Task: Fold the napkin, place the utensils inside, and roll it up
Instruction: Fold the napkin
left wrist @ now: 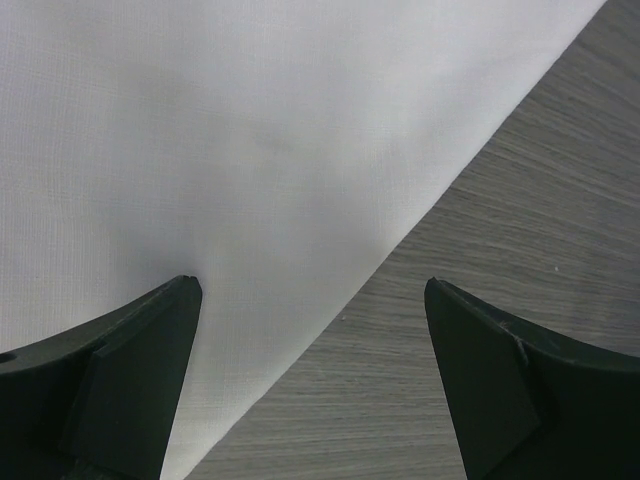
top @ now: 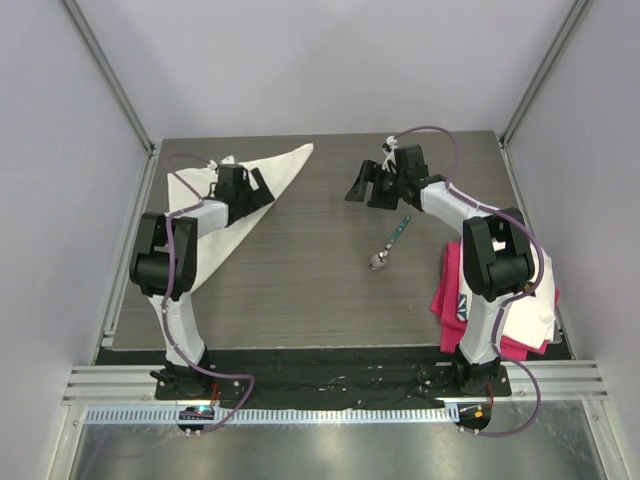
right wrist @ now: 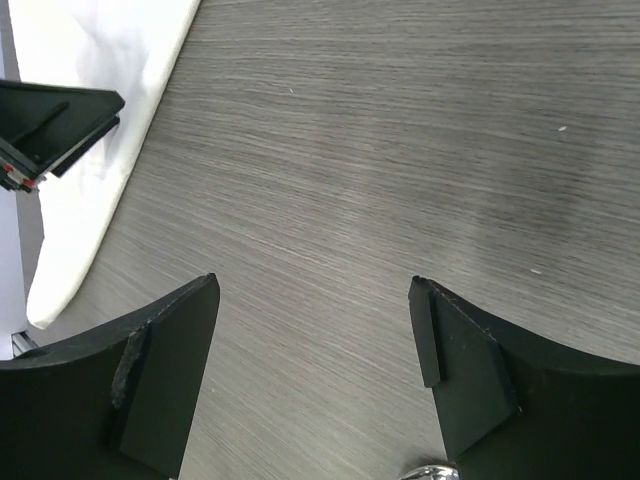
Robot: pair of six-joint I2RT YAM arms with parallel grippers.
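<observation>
Left gripper (left wrist: 312, 290) stands with jaws apart over the napkin's (left wrist: 250, 150) diagonal edge, at the far left of the table (top: 300, 290). Right gripper (right wrist: 315, 285) is likewise spread above bare tabletop, with the spoon (top: 390, 245) lying loose near it. A dark mark on the folded white cloth (top: 535, 300), which lies on the pink cloth (top: 447, 290), is too small to read.

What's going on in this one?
The napkin lies folded into a triangle at the table's far left, and the left hand is open over its long edge. The right hand hangs open above bare table, holding nothing. The spoon lies apart, not yet on the napkin.
</observation>
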